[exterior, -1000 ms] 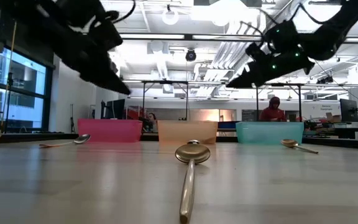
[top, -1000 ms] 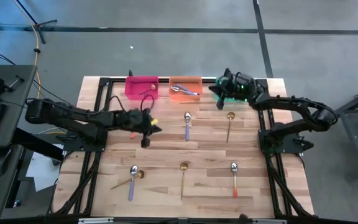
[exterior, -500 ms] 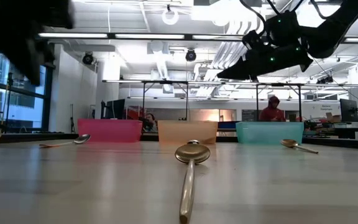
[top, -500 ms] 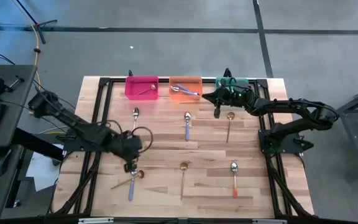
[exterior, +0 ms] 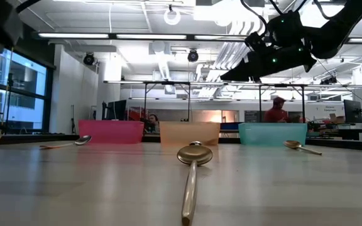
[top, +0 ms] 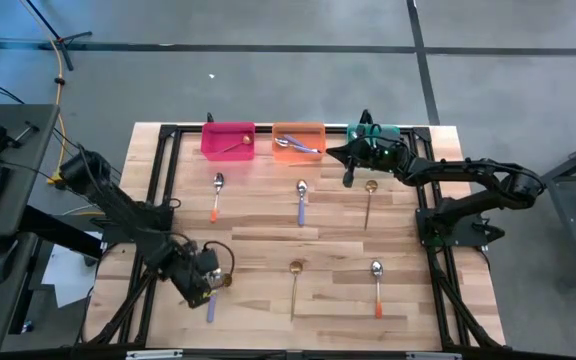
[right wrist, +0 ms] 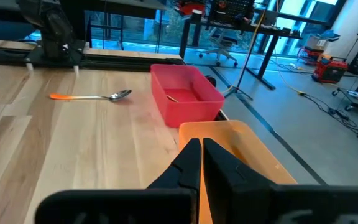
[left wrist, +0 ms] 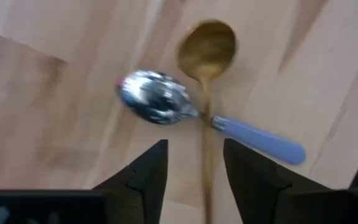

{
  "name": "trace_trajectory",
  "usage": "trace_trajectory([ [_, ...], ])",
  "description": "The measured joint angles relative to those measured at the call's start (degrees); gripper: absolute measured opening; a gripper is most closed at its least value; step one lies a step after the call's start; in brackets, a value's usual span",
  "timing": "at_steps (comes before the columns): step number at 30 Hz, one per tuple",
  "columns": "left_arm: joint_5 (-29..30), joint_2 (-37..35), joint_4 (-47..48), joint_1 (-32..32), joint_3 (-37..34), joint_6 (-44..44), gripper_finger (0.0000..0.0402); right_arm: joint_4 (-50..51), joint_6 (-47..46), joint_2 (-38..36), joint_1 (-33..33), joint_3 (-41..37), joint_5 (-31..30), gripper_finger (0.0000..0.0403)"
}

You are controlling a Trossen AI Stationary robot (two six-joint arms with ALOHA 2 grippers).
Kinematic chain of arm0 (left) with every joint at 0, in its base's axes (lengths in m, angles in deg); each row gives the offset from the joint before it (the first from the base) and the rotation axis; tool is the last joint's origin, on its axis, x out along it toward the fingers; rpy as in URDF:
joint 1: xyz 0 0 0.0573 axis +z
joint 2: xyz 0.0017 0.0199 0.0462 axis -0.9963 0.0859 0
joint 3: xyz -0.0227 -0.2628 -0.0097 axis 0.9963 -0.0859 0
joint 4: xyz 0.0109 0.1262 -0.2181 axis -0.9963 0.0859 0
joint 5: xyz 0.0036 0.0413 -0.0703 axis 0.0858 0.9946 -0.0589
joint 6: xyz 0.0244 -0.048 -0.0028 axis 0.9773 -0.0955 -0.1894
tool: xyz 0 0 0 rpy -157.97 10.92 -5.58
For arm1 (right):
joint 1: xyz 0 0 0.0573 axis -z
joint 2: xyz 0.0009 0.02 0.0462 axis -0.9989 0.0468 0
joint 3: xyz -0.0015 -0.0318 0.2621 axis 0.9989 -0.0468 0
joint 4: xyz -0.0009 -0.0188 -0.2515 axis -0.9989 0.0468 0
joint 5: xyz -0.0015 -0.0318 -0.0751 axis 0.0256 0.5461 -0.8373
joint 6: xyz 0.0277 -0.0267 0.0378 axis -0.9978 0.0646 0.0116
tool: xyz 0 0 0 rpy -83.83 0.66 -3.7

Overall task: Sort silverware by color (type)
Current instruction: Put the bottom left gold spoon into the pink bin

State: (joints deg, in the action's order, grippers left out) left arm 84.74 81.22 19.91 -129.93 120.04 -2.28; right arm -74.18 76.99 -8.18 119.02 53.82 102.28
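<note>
My left gripper has swung from beside the pink bin down to the table's near-left corner, and its fingers now stand parted with nothing between them, poised over two crossed spoons: a purple-blue-handled spoon with a silver bowl lying across an all-gold spoon. I judge this pair is my next pick, and the crossing could make a clean grasp awkward. My right gripper, pinched shut and empty, has moved out from the teal plastic bin and hangs high by the orange bin's right edge. The pink plastic bin and orange plastic bin already hold spoons; several remain loose on the wooden table.
</note>
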Motion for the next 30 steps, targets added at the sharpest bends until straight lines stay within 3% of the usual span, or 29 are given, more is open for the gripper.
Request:
trace_trajectory([
  [8, -3.12, 6.68, -5.06, -1.86, -0.02, -2.17, 0.0162, 0.00, 0.39, 0.00, 0.00, 0.02, -0.04, 0.0000],
  [16, -3.05, 11.00, -5.67, -1.86, -0.02, -2.11, 0.0143, 0.00, 0.58, 0.00, 0.00, 0.02, -0.07, 0.0000],
  [22, -2.37, 12.92, -4.53, -2.49, 0.28, -1.51, 0.0101, 0.00, 0.49, 0.00, 0.00, 0.02, -0.07, 0.0000],
  [30, -2.23, 10.71, -3.38, -2.90, -0.11, -0.22, 0.0011, 0.03, 0.23, 0.00, 0.00, 0.02, -0.07, 0.0000],
])
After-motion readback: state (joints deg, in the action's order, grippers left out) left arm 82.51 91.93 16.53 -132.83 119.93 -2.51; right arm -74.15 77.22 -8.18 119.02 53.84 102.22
